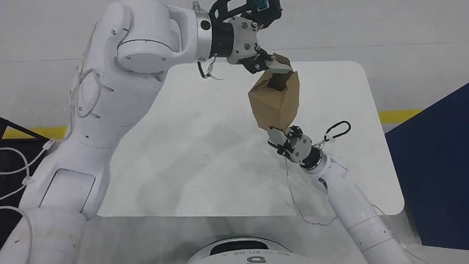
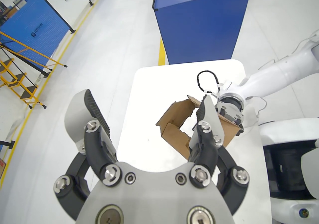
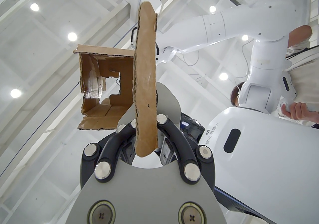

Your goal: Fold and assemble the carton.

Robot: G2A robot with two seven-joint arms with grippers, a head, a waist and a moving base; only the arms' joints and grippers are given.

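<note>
The carton (image 1: 275, 101) is held clear of the table (image 1: 183, 169), right of centre in the upper half of the top view. It is brown, tilted and partly erected. In the right wrist view the near end is open, and light is seen through a gap between the flaps at the far end.

The right gripper (image 1: 287, 138) is located directly below the carton in the top view. It is clenched on a flap (image 3: 145, 73) at the carton's lower edge. In the right wrist view this flap is seen edge-on, passing between the fingers (image 3: 169, 103).

The left gripper (image 1: 272, 64) is located at the carton's upper end in the top view. Its jaws are spread wide and nothing is grasped. In the left wrist view one finger (image 2: 208, 115) overlaps the carton's open end; contact cannot be confirmed. The other finger (image 2: 96, 110) is well apart from the carton.

A blue cabinet (image 2: 199, 23) stands on the floor just beyond the table.
</note>
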